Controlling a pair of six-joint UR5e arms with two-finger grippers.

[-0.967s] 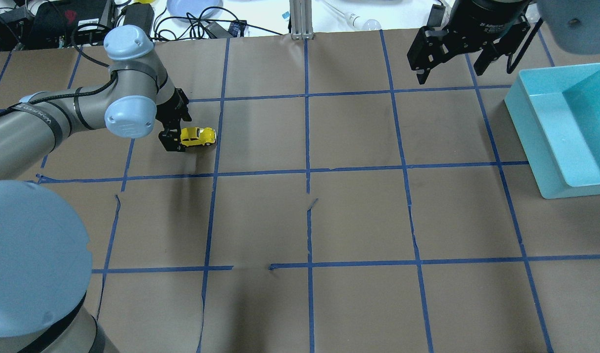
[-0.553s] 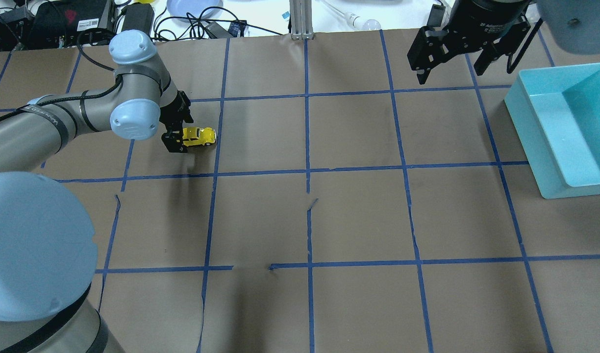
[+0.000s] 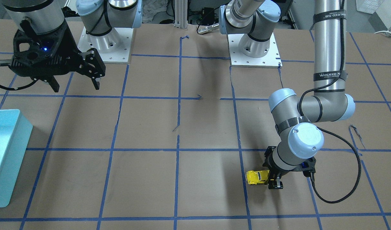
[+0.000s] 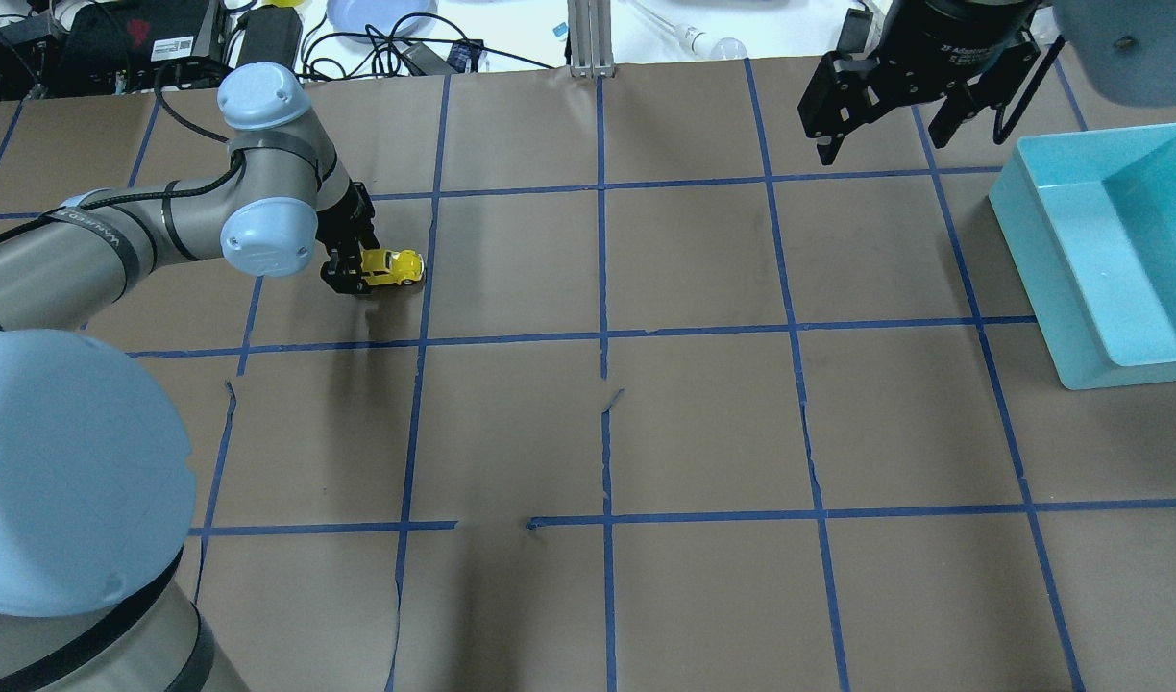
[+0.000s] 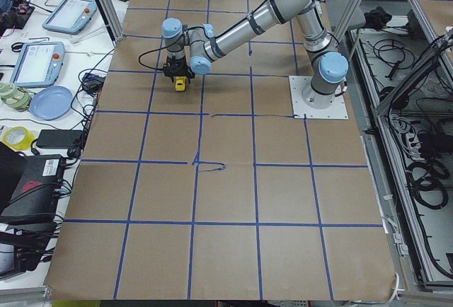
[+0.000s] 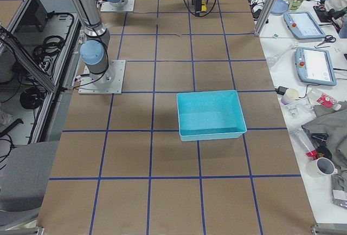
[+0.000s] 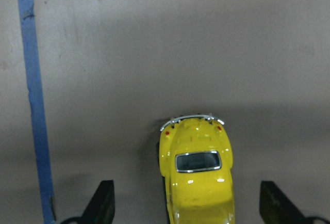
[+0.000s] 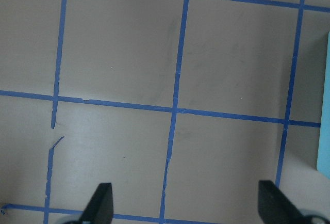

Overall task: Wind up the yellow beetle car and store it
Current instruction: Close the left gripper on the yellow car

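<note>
The yellow beetle car (image 4: 391, 267) stands on its wheels on the brown paper in the far left part of the table. It also shows in the front-facing view (image 3: 256, 177) and the left side view (image 5: 181, 84). My left gripper (image 4: 351, 274) is low over the table and open, with one finger on each side of the car's near end. In the left wrist view the car (image 7: 196, 182) sits between the fingertips (image 7: 103, 206) with gaps on both sides. My right gripper (image 4: 881, 139) is open and empty, held high at the far right.
A turquoise bin (image 4: 1040, 279) stands at the table's right edge and also shows in the front-facing view (image 3: 7, 153). Blue tape lines grid the brown paper. Cables, boxes and a plate lie beyond the table's far edge.
My left arm has shifted slightly right and its gripper has closed in a little on the car. The car and the right arm have not moved.
</note>
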